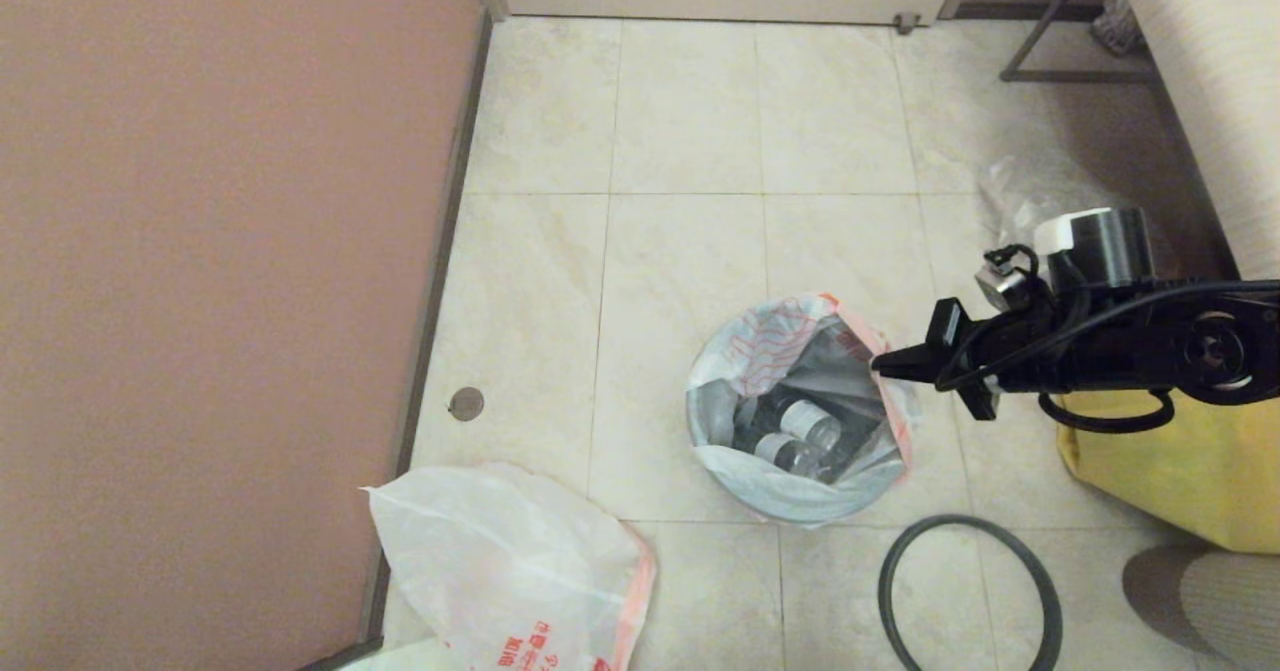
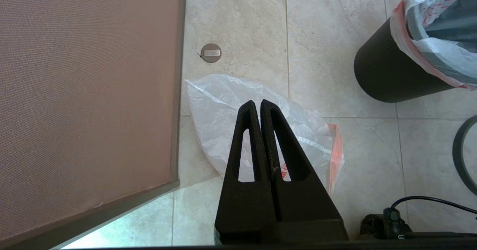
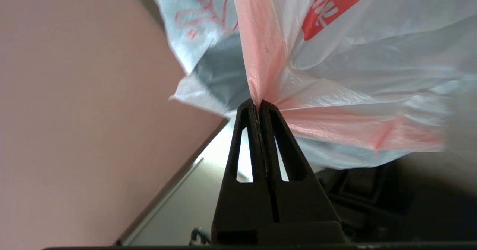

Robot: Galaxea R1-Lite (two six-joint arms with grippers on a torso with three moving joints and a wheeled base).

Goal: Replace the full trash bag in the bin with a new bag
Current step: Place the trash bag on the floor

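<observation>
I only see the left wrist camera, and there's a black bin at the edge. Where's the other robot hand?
Observer: The right gripper is at the right side of the bin. It is shut on the pink edge of the full trash bag.
Operator: What's inside that bag?
Observer: Grey bottles or cans, lying low inside the open mouth.
Operator: Is that black curve near the bin a ring?
Observer: Yes, it's the hoop. It lies flat on the floor, nearer the robot than the bin and apart from it. Its near side runs out of the head view.
</observation>
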